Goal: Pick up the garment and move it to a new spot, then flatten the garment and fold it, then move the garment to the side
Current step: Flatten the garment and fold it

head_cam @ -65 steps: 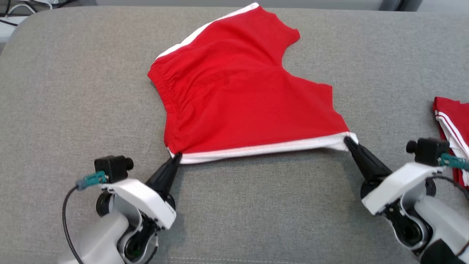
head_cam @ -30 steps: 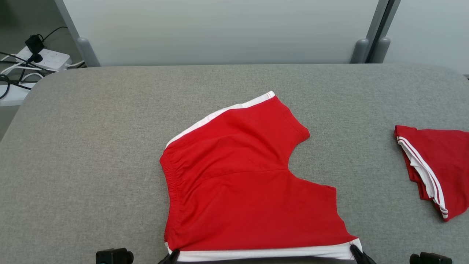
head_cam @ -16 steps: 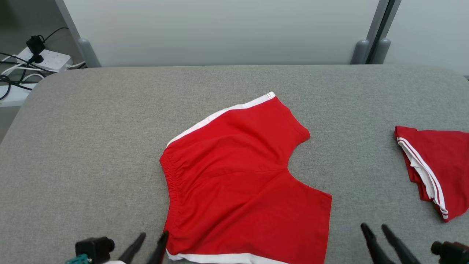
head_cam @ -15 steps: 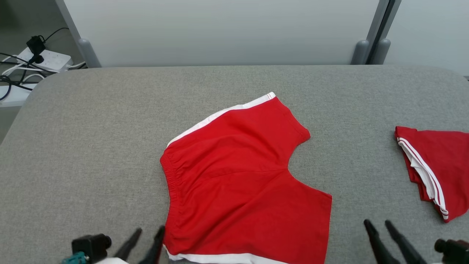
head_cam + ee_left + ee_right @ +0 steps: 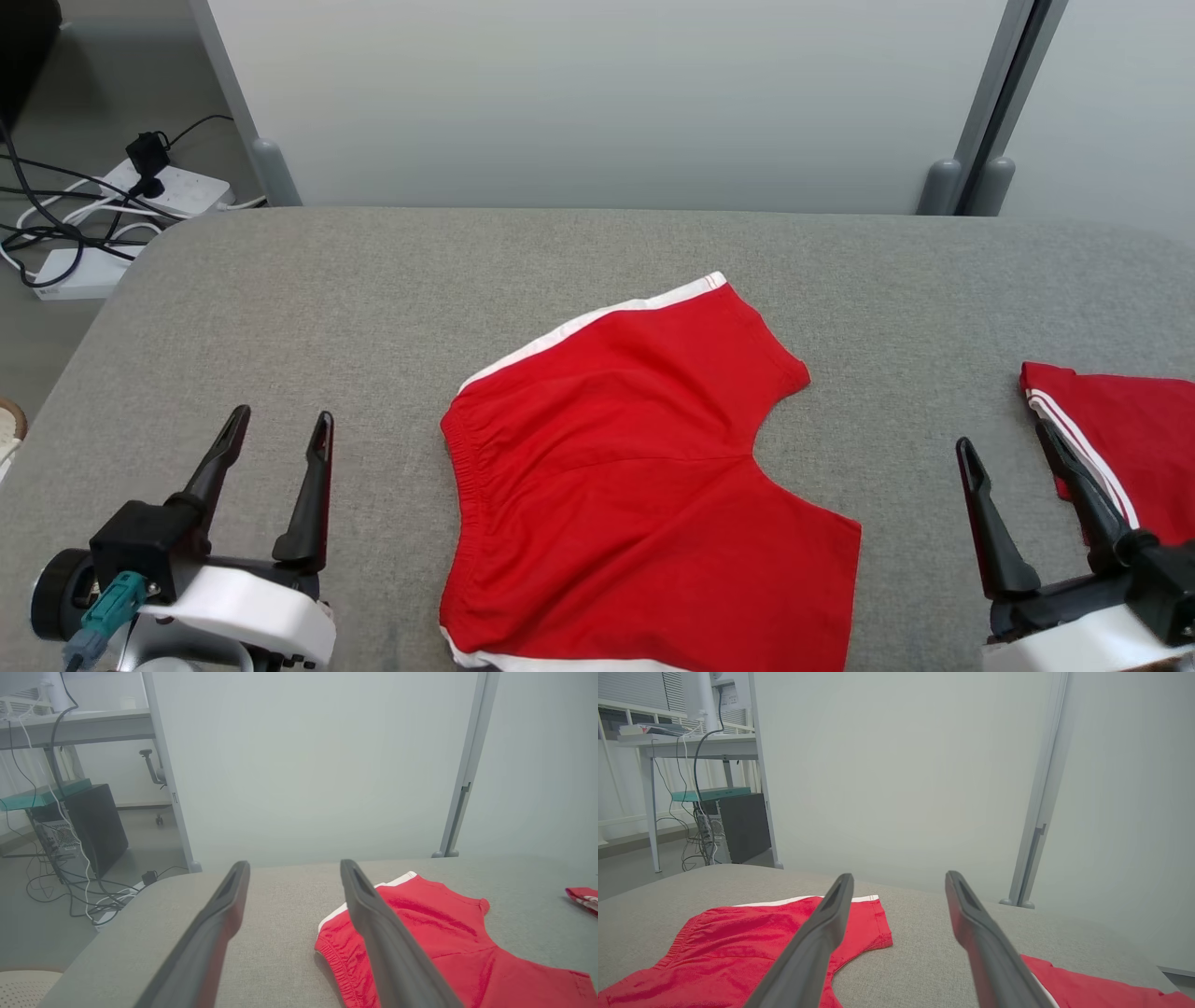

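- Garment (image 5: 644, 476) lies flat on grey table (image 5: 373, 280), head view; left gripper (image 5: 283, 415) and right gripper (image 5: 1003, 437) flank it, both spread wide, empty.
- Left wrist view: garment right of fingers (waistband nearest).
- Right wrist view: garment lower left; folding looks next, needs an edge grasp.

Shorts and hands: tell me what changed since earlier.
The left hand and right hand let go of the red shorts at the near hem corners, opened and drew off to either side. The camera tilted up. Shorts stay spread on the grey table; folded red garment stays at right.
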You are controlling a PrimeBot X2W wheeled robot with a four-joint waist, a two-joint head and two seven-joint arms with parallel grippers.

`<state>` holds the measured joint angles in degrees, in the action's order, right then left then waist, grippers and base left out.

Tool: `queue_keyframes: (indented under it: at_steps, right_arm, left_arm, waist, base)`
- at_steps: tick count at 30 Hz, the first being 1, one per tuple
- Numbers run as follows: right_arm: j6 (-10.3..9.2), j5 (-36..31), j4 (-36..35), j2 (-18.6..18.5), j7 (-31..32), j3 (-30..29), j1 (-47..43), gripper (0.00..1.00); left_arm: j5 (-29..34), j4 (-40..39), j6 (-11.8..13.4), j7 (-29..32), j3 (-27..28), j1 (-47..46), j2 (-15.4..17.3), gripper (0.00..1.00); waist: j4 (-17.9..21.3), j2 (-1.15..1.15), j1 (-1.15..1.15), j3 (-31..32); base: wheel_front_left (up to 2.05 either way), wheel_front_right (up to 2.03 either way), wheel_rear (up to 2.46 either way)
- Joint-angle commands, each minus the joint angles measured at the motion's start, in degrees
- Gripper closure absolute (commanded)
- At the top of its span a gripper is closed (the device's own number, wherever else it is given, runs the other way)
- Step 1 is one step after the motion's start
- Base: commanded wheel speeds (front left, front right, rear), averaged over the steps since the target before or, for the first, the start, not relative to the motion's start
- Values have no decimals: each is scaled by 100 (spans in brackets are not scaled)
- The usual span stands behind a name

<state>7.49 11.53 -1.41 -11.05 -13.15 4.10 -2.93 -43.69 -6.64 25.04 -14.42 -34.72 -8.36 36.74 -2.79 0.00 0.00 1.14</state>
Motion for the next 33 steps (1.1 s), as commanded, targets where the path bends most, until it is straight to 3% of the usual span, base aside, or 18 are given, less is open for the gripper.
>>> queue_keyframes:
  at_steps: [1,6,14,20,33]
  right_arm:
    - [0,-108,-113,-68,-75,85,73,0]
    - [0,-319,189,168,-121,54,-267,0]
    - [0,-410,660,403,-178,-5,-733,0]
    - [0,-414,629,461,-183,-74,-785,0]
    - [0,-392,566,493,-185,-61,-703,0]
  left_arm:
    - [110,-70,74,-57,290,-157,185,0]
    - [260,56,5,-57,572,232,16,0]
    - [465,378,-441,-57,1051,827,-276,0]
    - [644,494,-660,-57,1249,1023,-416,0]
    - [810,616,-810,-58,1395,1094,-584,0]
  waist:
    - [-3,0,0,24]
    - [-7,0,0,96]
    - [-9,0,0,203]
    - [-15,0,0,220]
    - [9,0,0,201]
  base:
    - [0,0,0]
    - [0,0,0]
    - [0,0,0]
    - [0,0,0]
    - [0,0,0]
